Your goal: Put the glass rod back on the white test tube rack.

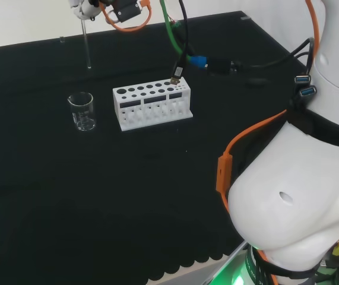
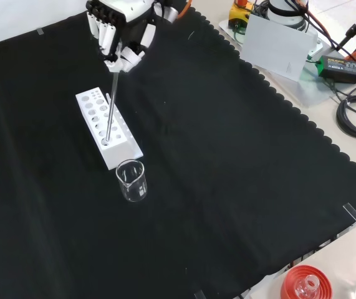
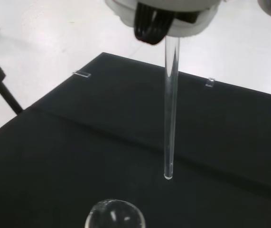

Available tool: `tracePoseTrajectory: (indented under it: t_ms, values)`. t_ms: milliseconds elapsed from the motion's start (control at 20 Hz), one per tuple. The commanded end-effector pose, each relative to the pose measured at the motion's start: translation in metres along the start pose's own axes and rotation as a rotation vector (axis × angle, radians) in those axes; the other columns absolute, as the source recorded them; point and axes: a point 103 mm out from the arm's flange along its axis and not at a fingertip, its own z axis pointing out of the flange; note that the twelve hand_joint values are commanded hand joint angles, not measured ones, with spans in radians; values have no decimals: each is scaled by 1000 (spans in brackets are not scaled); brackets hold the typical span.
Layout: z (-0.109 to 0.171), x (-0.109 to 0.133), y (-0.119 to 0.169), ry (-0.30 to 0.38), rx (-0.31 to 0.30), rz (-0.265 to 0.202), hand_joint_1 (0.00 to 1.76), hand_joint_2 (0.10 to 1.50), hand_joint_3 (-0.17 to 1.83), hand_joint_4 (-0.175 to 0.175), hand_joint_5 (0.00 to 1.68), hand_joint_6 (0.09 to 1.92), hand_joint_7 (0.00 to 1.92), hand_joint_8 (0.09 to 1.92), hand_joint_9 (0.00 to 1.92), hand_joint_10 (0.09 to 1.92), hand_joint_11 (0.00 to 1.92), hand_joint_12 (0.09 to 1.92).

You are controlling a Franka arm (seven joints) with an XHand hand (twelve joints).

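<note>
The hand (image 2: 120, 32) is high above the cloth, its fingers curled round the top of a clear glass rod (image 2: 111, 106) that hangs nearly upright. In the head view the hand (image 1: 86, 8) is at the top edge and the glass rod (image 1: 86, 44) hangs above and behind the beaker, left of the white test tube rack (image 1: 152, 105). In the front view the rod's lower end lines up with the near end of the white rack (image 2: 106, 128). The wrist view shows the rod (image 3: 170, 109) pointing down over the black cloth, its tip in the air.
A small empty glass beaker (image 1: 82, 111) stands left of the rack in the head view, just in front of the rack in the front view (image 2: 132, 180). A red ribbed stand (image 2: 305, 283) lies at the bench's front corner. Cables and a plug (image 1: 200, 62) hang in front of the rack in the head view.
</note>
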Motion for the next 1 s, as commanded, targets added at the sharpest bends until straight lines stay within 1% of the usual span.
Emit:
tracePoseTrajectory:
  t_ms: [50,750,1000]
  values:
    - [1,-4,-1,-14,3,6,1314,752,547,-175,1064,757,1321,772,1847,162,1619,561]
    - [1,-55,-12,-26,7,82,1314,753,546,-175,1064,757,1321,773,1847,163,1619,562]
    - [2,-69,-16,-26,7,104,1314,754,546,-175,1064,758,1320,773,1846,164,1619,562]
